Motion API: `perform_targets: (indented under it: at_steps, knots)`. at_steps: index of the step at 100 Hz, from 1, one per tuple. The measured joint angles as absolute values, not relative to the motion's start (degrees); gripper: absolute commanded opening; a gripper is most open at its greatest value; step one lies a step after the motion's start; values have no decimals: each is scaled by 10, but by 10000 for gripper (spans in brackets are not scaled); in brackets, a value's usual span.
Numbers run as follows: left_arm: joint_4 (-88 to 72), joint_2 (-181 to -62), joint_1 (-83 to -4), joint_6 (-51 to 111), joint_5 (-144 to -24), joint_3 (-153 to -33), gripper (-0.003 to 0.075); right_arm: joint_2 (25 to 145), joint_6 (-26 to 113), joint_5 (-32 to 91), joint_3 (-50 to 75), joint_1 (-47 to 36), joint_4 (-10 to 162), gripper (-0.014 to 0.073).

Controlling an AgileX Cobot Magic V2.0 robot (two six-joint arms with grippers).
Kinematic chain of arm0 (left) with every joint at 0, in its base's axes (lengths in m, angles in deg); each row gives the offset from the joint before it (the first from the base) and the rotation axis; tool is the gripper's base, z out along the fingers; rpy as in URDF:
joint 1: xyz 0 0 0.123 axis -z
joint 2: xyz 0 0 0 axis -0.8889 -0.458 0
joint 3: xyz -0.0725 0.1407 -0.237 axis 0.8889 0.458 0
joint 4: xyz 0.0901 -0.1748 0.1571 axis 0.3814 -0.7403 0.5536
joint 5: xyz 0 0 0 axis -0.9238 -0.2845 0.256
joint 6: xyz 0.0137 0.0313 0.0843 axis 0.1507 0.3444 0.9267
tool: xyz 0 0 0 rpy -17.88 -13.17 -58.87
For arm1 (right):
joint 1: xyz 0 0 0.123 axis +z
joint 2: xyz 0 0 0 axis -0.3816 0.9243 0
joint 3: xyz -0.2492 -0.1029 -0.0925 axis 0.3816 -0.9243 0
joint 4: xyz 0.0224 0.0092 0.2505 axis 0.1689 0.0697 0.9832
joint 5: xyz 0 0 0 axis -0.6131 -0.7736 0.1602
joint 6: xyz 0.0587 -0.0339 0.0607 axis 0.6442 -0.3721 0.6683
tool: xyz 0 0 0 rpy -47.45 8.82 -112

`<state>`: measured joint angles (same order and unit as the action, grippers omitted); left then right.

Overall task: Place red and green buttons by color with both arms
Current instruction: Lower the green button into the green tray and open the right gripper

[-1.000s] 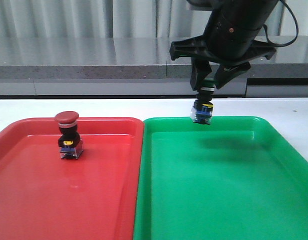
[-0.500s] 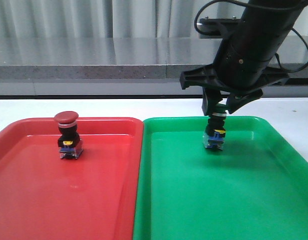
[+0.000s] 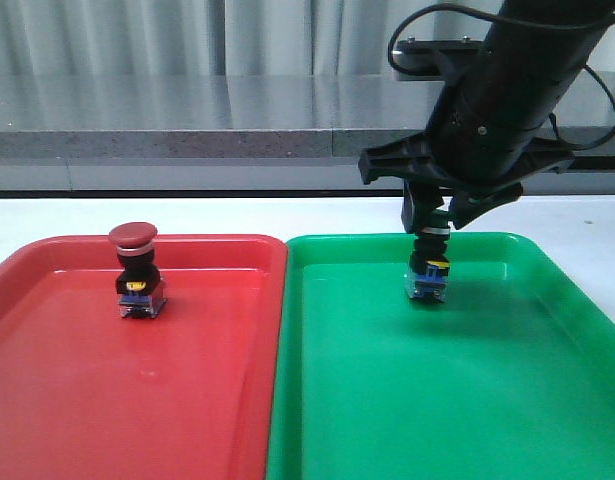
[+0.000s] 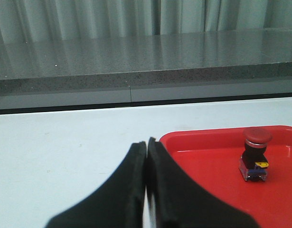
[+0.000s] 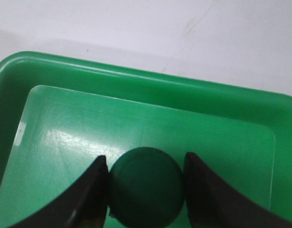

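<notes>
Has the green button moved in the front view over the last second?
No. The green button, held by the right tool, had already come down from level with the green tray's far rim to inside it.

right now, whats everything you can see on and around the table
red-capped mushroom push button: one, red cap, black body, bluish base; upright in the far part of the red tray
green-capped mushroom push button: one, dark green cap, black body; in the far part of the green tray, between the right gripper's fingers
red plastic tray: one, red; left on the table
green plastic tray: one, green; right, beside the red tray
white table: one, white; under both trays
grey counter ledge: one, grey; behind the table
left gripper: one, black; shut, empty, over the table beside the red tray
right gripper: one, black, cabled arm; shut on the green-capped button
</notes>
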<state>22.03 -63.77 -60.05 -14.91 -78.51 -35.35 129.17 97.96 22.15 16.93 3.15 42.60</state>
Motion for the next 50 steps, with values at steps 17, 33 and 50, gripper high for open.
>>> perform_targets:
  at_steps: [17, 33, 50]
  knots:
    - [220, -638, -601, -149, -785, -354, -19, 1292, 980, 222, 169, 32, 426, 311]
    - [220, -638, -601, -149, -785, -354, -19, 1292, 980, 220, 169, 32, 425, 311]
    - [220, -638, -601, -149, -785, -354, -19, 1292, 980, 220, 169, 32, 425, 352]
